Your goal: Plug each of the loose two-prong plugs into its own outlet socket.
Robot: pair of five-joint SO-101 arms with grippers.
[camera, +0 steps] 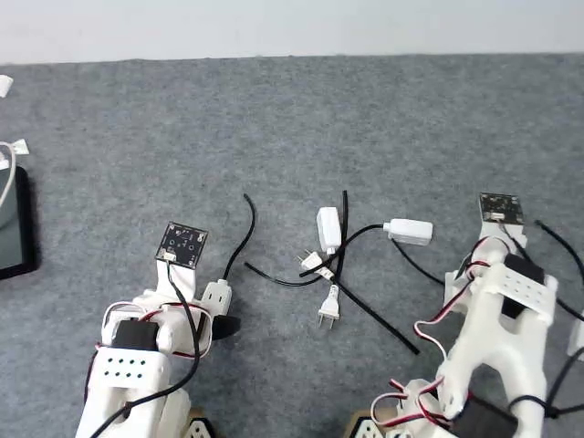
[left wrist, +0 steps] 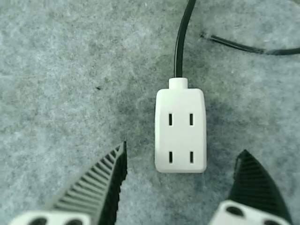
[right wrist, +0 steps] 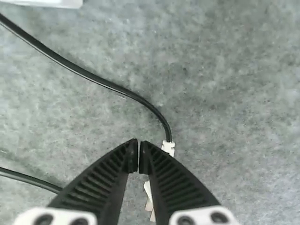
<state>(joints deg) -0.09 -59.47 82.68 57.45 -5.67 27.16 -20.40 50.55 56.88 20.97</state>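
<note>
I am looking down over a grey felt-covered table. At the left, my left gripper is sitting over a white rectangular plastic outlet block with four slots and a black cord. Its jaws are standing wide, one on either side of the block and clear of it. In the high view this block is lying at 1 o'clock from the left arm's wrist.

Towards the middle, a second white outlet block is lying with a third white outlet block at its 3 o'clock. A small white two-prong plug is lying loose at its 7 o'clock, and a second loose white plug at its 6 o'clock.

At the right, my right gripper is pressing its jaws together with nothing between them. A third small white plug on a thin black cord is lying just beside one finger, partly hidden by it.
</note>
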